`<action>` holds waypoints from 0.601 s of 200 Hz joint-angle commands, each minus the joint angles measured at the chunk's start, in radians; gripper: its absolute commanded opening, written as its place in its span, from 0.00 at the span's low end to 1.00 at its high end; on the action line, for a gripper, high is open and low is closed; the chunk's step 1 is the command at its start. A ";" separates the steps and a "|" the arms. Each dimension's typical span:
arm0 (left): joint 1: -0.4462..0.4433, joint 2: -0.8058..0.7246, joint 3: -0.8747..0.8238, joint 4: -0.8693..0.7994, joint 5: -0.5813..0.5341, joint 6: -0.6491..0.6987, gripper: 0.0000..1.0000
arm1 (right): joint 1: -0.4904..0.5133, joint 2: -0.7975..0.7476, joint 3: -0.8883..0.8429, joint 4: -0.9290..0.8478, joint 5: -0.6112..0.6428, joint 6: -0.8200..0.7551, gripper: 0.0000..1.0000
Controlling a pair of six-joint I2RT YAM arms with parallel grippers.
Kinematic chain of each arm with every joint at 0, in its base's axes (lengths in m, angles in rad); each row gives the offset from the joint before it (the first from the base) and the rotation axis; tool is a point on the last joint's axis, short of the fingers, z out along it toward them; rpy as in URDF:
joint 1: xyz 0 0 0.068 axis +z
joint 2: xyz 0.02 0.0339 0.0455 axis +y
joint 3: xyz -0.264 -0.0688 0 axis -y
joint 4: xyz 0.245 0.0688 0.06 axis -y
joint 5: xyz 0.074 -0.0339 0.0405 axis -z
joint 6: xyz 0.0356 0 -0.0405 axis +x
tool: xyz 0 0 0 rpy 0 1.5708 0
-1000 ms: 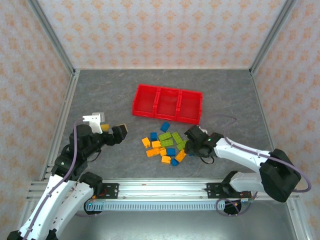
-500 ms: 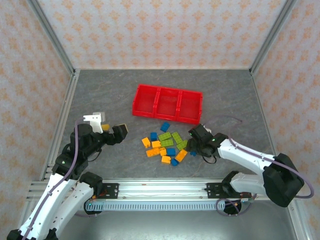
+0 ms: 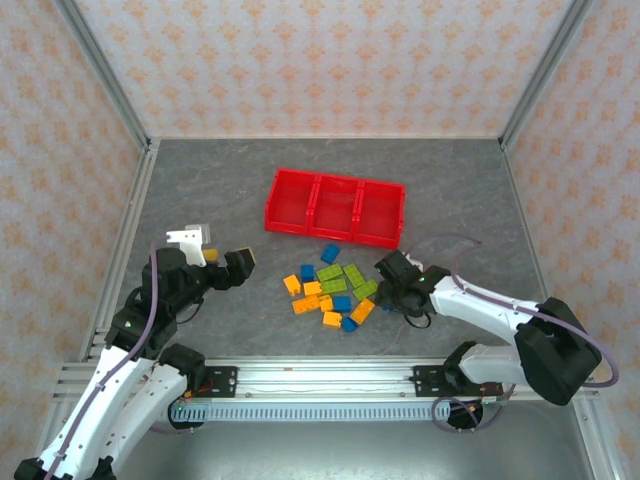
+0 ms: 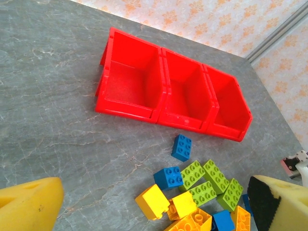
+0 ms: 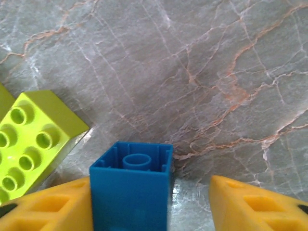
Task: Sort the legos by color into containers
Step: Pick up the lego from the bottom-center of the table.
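Top external view: the left tool [image 3: 240,262] hangs with jaws spread, well left of the legos [image 3: 330,292], which lie scattered on the grey surface [image 3: 200,190] just nearer than the red containers [image 3: 330,237]. At their right edge, the right tool [image 3: 386,288] stands parted around a blue brick [image 5: 131,192], which touches one finger [image 5: 48,207] only.

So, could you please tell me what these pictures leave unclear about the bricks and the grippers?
1. Right wrist view: the small blue plastic brick is cut off by the bottom edge, so I cannot tell whether it rests on the table or is lifted.
2. Top view: the right gripper hides its own fingertips; their gap is too small to read.
3. Left wrist view: the pile of studded plastic bricks is cut by the bottom edge and the left gripper's yellow finger, so no full count.
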 commanded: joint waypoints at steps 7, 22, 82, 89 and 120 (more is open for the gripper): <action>-0.005 -0.004 -0.009 0.027 -0.038 -0.006 0.99 | -0.002 0.024 -0.009 0.012 0.049 0.005 0.52; -0.005 -0.009 -0.010 0.026 -0.052 -0.011 0.99 | -0.002 0.037 0.000 0.015 0.051 0.001 0.48; -0.003 -0.068 -0.015 0.033 -0.082 -0.016 0.99 | 0.009 -0.049 0.151 -0.100 0.115 -0.017 0.32; -0.003 -0.077 -0.009 0.024 -0.090 -0.019 0.99 | 0.013 -0.091 0.173 -0.111 0.131 -0.011 0.30; -0.003 -0.152 -0.022 0.045 -0.092 -0.018 0.99 | 0.014 -0.189 0.272 -0.087 0.181 -0.036 0.25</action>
